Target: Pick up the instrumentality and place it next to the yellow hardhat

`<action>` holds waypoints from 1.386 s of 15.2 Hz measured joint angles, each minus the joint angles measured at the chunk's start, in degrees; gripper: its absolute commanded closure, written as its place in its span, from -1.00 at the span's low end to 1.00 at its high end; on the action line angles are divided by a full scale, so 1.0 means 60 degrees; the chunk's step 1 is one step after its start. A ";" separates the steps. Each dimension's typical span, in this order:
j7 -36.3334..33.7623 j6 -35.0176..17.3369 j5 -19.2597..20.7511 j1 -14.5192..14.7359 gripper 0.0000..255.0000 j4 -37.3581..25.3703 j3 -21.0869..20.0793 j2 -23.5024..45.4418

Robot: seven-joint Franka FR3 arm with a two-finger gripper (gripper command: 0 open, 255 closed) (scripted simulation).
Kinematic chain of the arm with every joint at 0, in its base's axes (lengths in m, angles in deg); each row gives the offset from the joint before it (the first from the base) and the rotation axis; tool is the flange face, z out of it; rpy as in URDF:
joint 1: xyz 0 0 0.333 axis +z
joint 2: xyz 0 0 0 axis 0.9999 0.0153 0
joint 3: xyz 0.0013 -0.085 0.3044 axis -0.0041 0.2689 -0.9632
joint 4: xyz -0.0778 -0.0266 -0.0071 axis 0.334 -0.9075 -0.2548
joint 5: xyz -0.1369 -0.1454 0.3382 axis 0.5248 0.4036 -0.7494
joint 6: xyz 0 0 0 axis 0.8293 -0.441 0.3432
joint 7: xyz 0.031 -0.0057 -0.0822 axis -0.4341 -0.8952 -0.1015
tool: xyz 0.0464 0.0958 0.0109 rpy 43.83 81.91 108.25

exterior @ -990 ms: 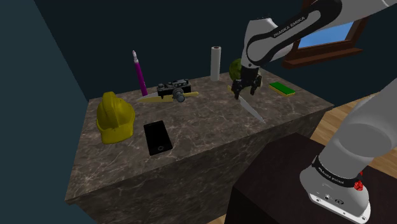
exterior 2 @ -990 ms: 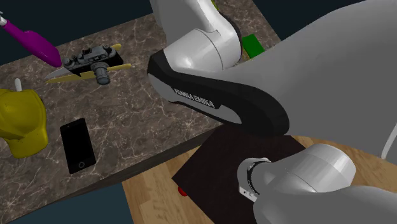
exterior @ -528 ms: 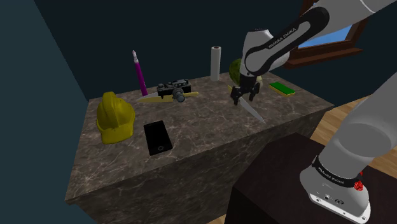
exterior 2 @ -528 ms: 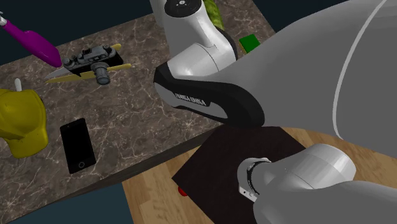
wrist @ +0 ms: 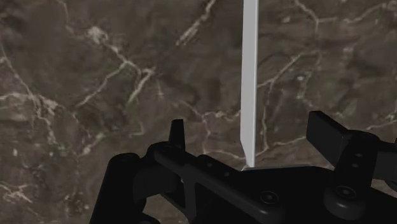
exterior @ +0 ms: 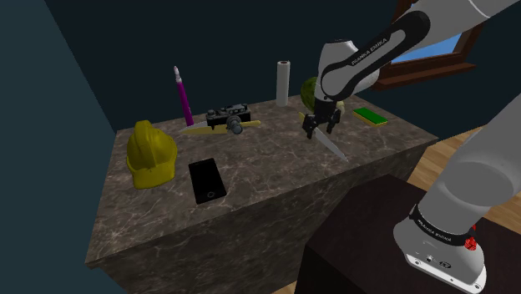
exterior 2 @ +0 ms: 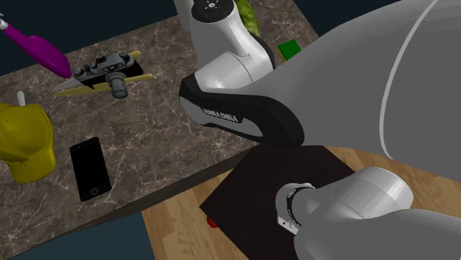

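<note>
A knife with a long grey blade (exterior: pixel 335 147) lies on the marble table (exterior: pixel 275 163), toward the shoulder view's right. My gripper (exterior: pixel 321 126) hangs just over its handle end. In the wrist view the blade (wrist: pixel 248 83) runs straight out between the fingers, and the gripper (wrist: pixel 251 127) is open, with both fingers standing clear of the blade. The yellow hardhat (exterior: pixel 150 154) sits near the table's left end, far from the knife. In the second exterior view the hardhat (exterior 2: pixel 26 144) is at the left edge and the arm hides the knife.
A black phone (exterior: pixel 206 179) lies beside the hardhat. At the back are a camera (exterior: pixel 230 117) on yellow strips, an upright purple pen (exterior: pixel 183 96), a white roll (exterior: pixel 283 82), a green round thing (exterior: pixel 309 88) and a flat green block (exterior: pixel 368 115).
Over the last second the gripper dropped a little and shifted slightly toward the shoulder view's left, settling over the knife. The knife and the other things have stayed where they were.
</note>
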 measured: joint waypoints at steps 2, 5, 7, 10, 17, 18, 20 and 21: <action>0.0000 0.0000 0.0000 0.0000 1.00 0.0000 0.0000 0.0000; 0.0000 0.0000 0.0000 0.0000 1.00 0.0000 0.0000 0.0000; 0.0000 0.0000 0.0000 0.0000 1.00 -0.0001 0.0000 -0.0001; 0.0000 -0.0002 0.0000 0.0000 1.00 -0.0001 0.0000 0.0000; 0.0014 0.0863 -0.0001 -0.0004 1.00 -0.0303 0.0002 -0.0565; 0.0011 0.1022 -0.0001 -0.0002 1.00 -0.0363 -0.0001 -0.0665; 0.0015 0.1283 -0.0002 -0.0003 1.00 -0.0468 -0.0001 -0.0820; -0.0001 0.1451 -0.0006 0.0005 1.00 -0.0522 -0.0013 -0.0936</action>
